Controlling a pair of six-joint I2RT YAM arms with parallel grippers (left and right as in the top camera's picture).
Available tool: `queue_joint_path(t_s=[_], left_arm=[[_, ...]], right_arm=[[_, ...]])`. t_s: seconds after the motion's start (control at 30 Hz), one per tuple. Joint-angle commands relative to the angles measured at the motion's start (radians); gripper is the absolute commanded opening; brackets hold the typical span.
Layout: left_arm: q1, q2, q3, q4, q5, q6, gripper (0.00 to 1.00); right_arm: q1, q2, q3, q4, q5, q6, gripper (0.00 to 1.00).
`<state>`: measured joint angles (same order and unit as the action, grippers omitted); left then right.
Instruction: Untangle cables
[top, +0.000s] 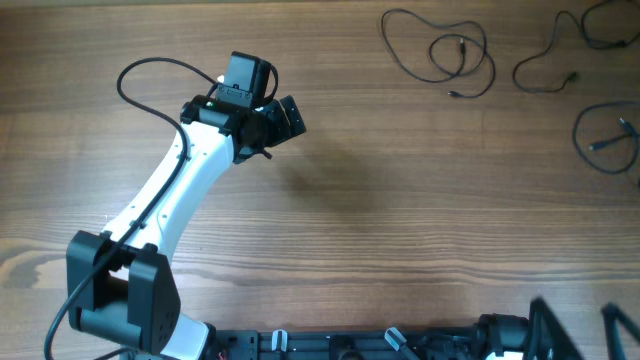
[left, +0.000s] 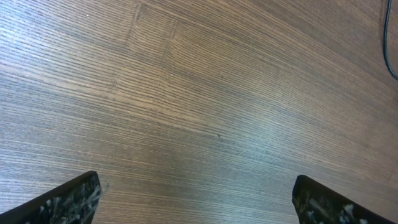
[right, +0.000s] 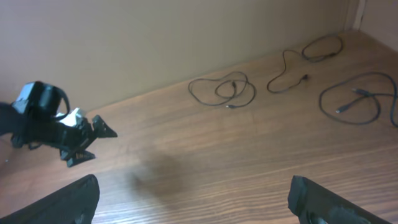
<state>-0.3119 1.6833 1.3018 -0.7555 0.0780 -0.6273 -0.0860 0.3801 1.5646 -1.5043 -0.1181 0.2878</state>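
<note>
Three separate thin black cables lie at the table's far right. In the overhead view one is a double loop (top: 440, 55), one a long wavy cord (top: 560, 62), one a loop by the right edge (top: 603, 140). The right wrist view shows them as a loop (right: 222, 90), a wavy cord (right: 300, 62) and a loop (right: 354, 101). My left gripper (top: 283, 128) hovers open over bare wood left of them, holding nothing (left: 199, 202). My right gripper (top: 577, 322) stands open at the near right edge, nothing between its fingers (right: 199, 202).
The left arm's white link (top: 170, 190) runs from its base at the near left, with its thick black cable (top: 150, 70) arcing over it. A thin dark cord (left: 392, 43) cuts the left wrist view's right edge. A wall (right: 155, 37) backs the table.
</note>
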Motion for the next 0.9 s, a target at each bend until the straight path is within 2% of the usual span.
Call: queue_joint_path(t_s=[0.0, 0.07, 0.27, 0.87], left_arm=[[0.005, 0.006, 0.006, 0.002, -0.009, -0.010, 1.00], [0.005, 0.006, 0.006, 0.003, -0.009, -0.010, 1.00], [0.005, 0.006, 0.006, 0.002, -0.009, -0.010, 1.00], [0.005, 0.006, 0.006, 0.003, -0.009, -0.010, 1.00]], right_arm=[[0.000, -0.092, -0.001, -0.055, 0.013, 0.007, 0.99], [0.000, -0.124, -0.002, -0.103, 0.018, 0.006, 1.00], [0.000, -0.187, -0.002, -0.103, 0.021, 0.003, 1.00], [0.000, -0.189, -0.002, -0.104, 0.021, 0.003, 1.00]])
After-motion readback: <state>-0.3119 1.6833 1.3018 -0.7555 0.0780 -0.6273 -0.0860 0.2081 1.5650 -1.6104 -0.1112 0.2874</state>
